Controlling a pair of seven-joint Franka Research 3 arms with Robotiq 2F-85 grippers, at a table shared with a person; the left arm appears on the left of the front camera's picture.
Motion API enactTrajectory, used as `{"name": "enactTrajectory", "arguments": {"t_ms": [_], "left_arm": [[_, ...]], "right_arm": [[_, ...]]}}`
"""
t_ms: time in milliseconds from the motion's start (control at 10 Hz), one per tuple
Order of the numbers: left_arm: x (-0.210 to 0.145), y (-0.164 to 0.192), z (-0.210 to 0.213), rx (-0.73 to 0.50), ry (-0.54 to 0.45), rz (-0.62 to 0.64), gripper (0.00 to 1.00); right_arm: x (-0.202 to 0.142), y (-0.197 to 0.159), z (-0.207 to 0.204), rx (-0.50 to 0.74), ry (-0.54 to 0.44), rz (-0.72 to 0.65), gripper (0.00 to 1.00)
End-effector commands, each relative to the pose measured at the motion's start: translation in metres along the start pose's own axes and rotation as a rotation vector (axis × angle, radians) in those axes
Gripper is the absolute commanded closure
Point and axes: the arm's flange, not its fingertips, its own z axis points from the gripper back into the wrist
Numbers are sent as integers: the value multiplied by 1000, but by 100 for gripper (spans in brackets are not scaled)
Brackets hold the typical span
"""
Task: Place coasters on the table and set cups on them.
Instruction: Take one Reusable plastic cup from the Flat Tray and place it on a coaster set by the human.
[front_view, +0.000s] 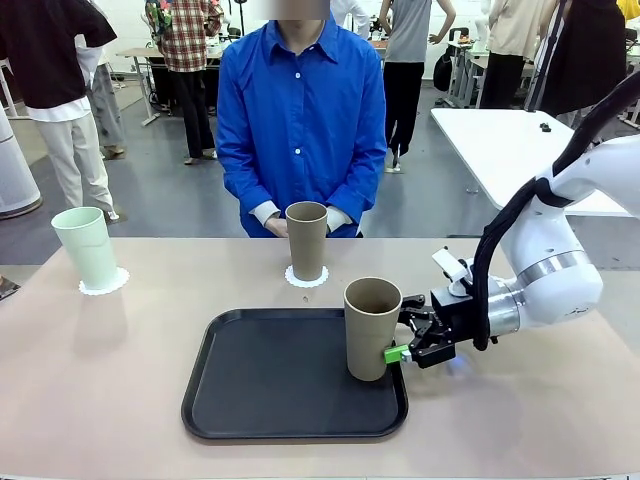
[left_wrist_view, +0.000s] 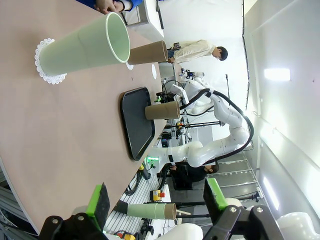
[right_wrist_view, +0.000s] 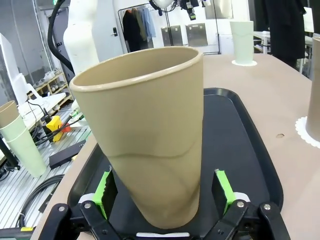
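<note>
A tan cup (front_view: 372, 328) stands on the right side of the black tray (front_view: 270, 380). My right gripper (front_view: 398, 350) is open around its lower part; in the right wrist view the cup (right_wrist_view: 150, 140) sits between the green pads (right_wrist_view: 106, 187), with a small gap at the right one. A second tan cup (front_view: 306, 240) stands on a lacy white coaster (front_view: 306, 277) mid-table. The mint green cup (front_view: 85, 247) stands on another coaster (front_view: 104, 282) at the far left. My left gripper (left_wrist_view: 156, 200) hangs open with nothing in it, above the beige table (front_view: 120, 380). A third coaster is hidden.
A person in a blue shirt stands at the far side with hands (front_view: 275, 222) together at the table's edge, behind the middle cup. A white table (front_view: 510, 140) stands at the back right. Other people move about farther off.
</note>
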Motion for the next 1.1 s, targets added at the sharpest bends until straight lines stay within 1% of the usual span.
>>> {"name": "enactTrajectory", "arguments": {"t_ms": [0,1000], "left_arm": [[-1,-1,1,5,-1,4,0],[-1,-1,1,5,-1,4,0]], "right_arm": [[-2,-4,-14,8,-11,26,0],[-10,-14,-36,46,-20,-1,0]]}}
